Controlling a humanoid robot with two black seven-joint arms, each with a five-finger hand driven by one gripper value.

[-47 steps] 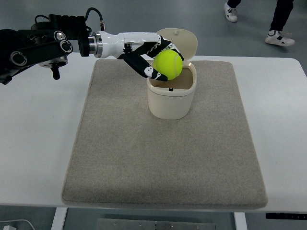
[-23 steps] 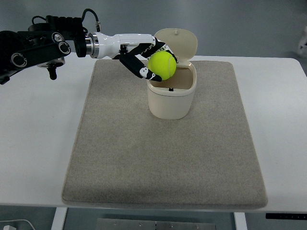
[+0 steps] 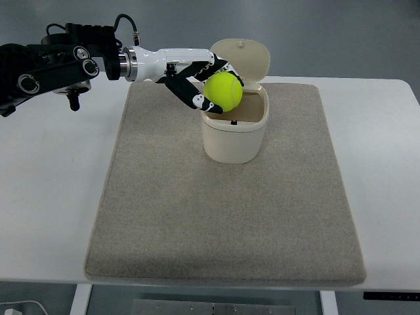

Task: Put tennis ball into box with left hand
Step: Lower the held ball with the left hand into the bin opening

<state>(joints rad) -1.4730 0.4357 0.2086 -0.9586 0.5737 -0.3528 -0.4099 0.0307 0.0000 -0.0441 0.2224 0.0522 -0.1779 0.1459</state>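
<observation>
Left arm: matte black jointed housings with round silver-ringed caps; looped black cables on top; ribbed silver wrist collar; glossy white forearm shell; left hand: black segmented fingers with white knuckle patches.

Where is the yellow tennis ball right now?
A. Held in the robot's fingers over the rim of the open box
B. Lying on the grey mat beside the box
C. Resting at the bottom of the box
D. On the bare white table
A: the left hand has its fingers wrapped around the tennis ball, which sits over the near-left rim of the cream box with its lid tipped back.
</observation>
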